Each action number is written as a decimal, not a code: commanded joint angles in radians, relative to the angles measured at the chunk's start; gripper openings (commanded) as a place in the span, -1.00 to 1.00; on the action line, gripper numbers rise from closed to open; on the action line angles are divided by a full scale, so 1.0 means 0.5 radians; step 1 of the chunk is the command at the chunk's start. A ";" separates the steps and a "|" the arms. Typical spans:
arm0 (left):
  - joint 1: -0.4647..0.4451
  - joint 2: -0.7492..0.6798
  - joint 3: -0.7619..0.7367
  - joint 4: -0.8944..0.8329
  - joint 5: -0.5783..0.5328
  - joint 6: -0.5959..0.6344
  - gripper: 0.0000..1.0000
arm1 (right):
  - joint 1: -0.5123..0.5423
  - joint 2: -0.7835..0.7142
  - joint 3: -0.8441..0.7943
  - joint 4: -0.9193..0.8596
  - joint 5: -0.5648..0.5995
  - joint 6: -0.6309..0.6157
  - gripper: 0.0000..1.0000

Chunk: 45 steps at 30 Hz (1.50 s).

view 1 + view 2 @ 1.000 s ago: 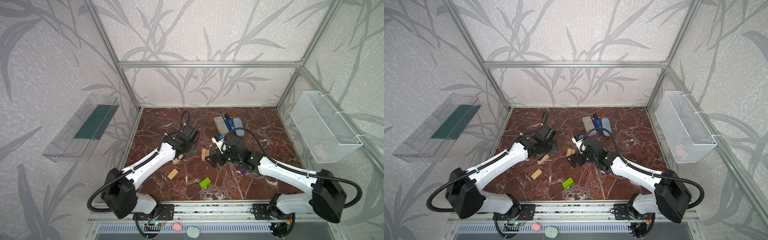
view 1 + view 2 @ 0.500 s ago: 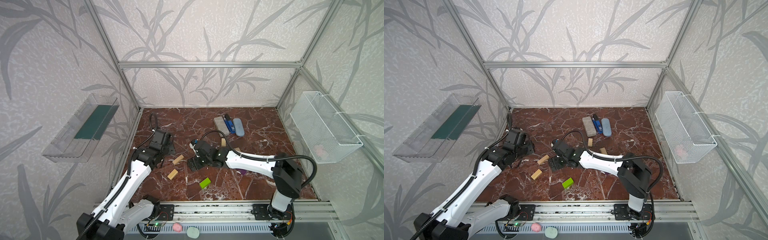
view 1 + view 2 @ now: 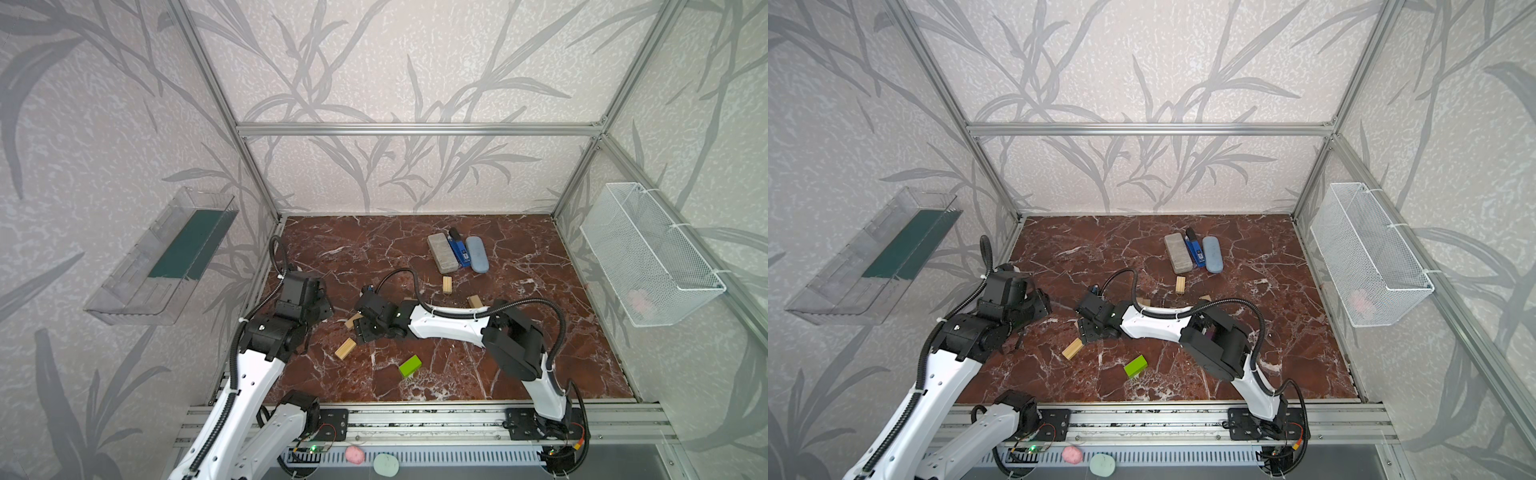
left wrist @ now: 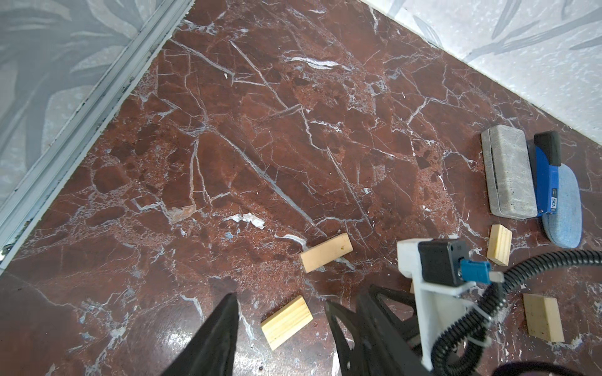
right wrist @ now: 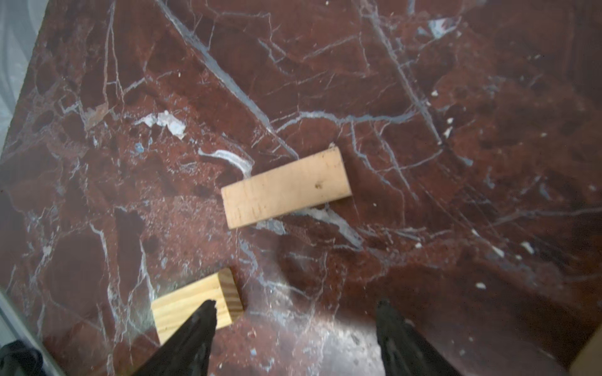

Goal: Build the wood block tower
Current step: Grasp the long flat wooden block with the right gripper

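Marble floor: scattered wood blocks, grey slab; left end effector, right end effector gape empty.

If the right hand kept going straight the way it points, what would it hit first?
Probably the marble tabletop, short of the flat wood plank lying ahead of the right hand; if it skims low, that plank first. Depth is unclear. Another plank lies beside one fingertip.

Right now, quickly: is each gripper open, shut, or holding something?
Left gripper: open, holding nothing.
Right gripper: open, holding nothing.
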<state>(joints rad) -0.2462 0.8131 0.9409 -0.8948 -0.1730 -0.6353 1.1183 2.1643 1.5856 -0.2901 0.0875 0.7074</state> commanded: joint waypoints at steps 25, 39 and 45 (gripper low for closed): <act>0.018 -0.203 -0.015 -0.244 -0.241 -0.077 0.32 | 0.009 0.622 0.864 -0.461 0.258 -0.312 0.41; 0.020 -0.192 -0.026 -0.235 -0.158 -0.103 0.36 | 0.011 0.562 0.928 -0.774 0.436 -0.446 0.03; 0.020 -0.203 -0.032 -0.235 -0.142 -0.107 0.37 | 0.006 0.623 0.965 -0.753 0.418 -0.550 -0.01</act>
<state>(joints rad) -0.2409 0.7193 0.9394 -0.9806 -0.2413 -0.6743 1.1194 2.4714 2.0598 -0.5884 0.2798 0.4736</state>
